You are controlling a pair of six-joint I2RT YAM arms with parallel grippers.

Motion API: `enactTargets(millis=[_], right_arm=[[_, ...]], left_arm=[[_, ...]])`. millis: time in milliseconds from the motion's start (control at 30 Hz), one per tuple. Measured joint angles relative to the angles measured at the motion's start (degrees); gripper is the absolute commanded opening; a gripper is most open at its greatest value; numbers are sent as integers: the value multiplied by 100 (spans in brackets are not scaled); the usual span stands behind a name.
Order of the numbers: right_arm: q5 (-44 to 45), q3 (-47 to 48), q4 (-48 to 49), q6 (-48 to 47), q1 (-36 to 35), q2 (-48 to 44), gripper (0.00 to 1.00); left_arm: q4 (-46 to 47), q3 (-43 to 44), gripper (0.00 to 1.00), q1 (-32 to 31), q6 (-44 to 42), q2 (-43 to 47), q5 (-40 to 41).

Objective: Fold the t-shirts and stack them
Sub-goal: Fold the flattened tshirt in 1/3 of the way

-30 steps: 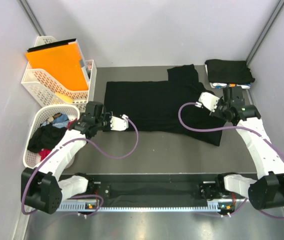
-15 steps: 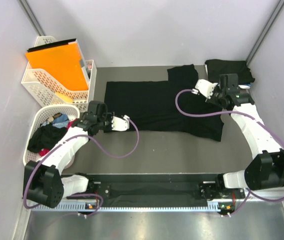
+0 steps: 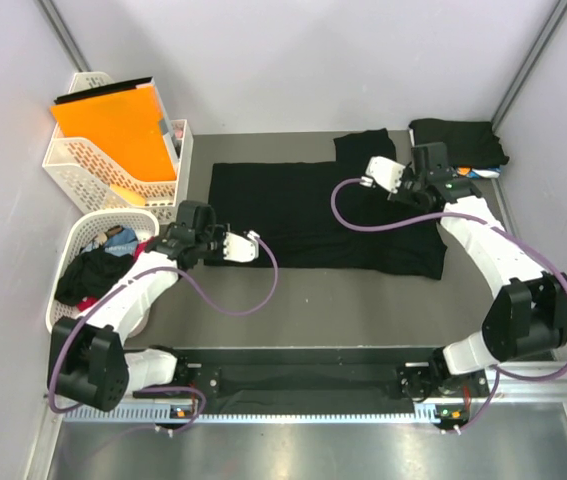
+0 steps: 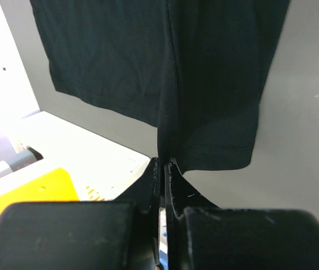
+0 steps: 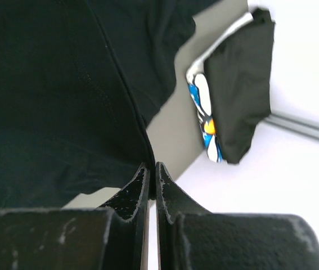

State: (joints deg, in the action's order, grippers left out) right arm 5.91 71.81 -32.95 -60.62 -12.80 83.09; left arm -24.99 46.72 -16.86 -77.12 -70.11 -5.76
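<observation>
The left claw (image 4: 162,169) is pressed together on a pinched ridge of the black t-shirt (image 3: 303,205) at its near-left hem, with no gap between the tips. The right claw (image 5: 152,174) is clamped on the same cloth near the far-right sleeve. The t-shirt lies spread across the grey table (image 3: 343,300), and the folded shirts (image 3: 458,138) sit in the far-right corner.

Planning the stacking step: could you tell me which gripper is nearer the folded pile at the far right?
Right. The right gripper pinches an edge of the spread shirt just beside the folded pile; the left gripper pinches its opposite end, far from the pile.
</observation>
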Motion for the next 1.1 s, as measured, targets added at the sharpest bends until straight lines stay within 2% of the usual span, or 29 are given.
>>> enactTargets(millis=[500,1100], right_arm=[[4,74,232,26,-175,267,0],[37,334,564,24,-470,570,0]], left_arm=[[420,214,0,208,-411,-1014,-107],[852,238,0,404,-553,-1309,-105]])
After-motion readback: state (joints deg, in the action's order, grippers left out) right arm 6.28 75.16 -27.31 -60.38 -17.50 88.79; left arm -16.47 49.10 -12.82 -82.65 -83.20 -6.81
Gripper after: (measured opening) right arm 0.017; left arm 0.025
